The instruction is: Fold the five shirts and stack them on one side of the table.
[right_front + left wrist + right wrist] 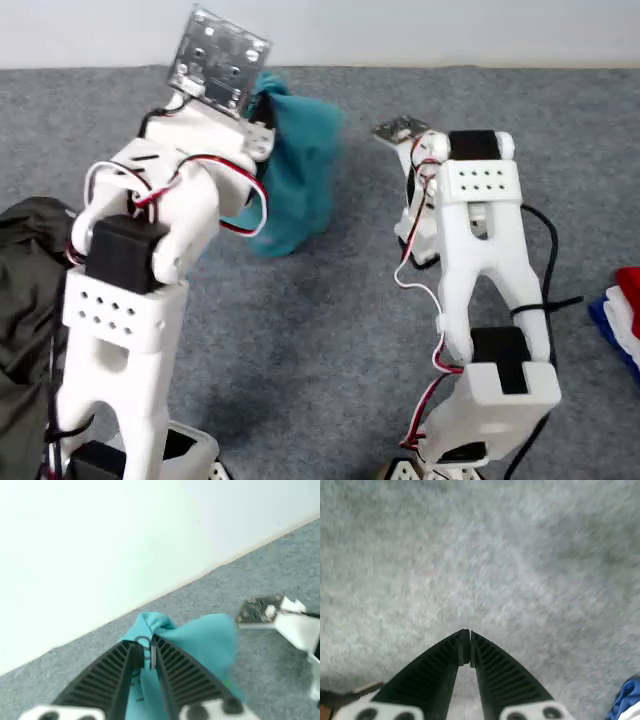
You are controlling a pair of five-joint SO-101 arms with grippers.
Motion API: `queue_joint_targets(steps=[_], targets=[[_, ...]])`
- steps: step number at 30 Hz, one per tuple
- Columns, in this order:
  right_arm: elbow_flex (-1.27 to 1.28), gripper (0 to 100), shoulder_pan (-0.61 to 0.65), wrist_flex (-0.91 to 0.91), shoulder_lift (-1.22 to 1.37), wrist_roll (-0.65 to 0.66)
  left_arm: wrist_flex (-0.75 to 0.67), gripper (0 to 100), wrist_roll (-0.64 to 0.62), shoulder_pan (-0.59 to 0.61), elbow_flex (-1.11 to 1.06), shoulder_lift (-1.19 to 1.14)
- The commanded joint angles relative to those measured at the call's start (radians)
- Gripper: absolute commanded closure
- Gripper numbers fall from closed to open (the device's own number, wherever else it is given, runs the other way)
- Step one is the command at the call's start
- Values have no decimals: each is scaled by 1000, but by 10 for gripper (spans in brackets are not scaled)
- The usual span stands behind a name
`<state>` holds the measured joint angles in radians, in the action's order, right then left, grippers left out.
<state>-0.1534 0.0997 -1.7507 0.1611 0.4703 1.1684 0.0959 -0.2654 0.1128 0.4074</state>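
A teal shirt (297, 170) hangs bunched above the grey table at the back centre, its lower end near the surface. My left gripper (144, 647) is shut on the teal shirt (205, 640), pinching a fold of it between the black fingers. In the high view the left arm (170, 230) stands raised at the left with the shirt dangling from it. My right gripper (465, 645) is shut with nothing in it, close over bare grey table. The right arm (480, 250) points down at the centre right.
A dark olive shirt (25, 300) lies crumpled at the table's left edge. A red, white and blue cloth (622, 315) sits at the right edge, its blue corner (625, 700) near the right gripper. A white wall runs behind the table.
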Motion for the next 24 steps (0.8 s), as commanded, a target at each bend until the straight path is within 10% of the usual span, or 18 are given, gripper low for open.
queue_joint_targets(steps=[1, 7, 24], targets=[[31, 989, -7, -36, -101, -11, -12, 997, -6, 87, -53, 14], [51, 989, -4, -30, -119, -9, 115, 819, 118, 368, -337, -118], [48, 934, 197, 265, -81, -8, 181, 820, 308, 864, -297, -285]])
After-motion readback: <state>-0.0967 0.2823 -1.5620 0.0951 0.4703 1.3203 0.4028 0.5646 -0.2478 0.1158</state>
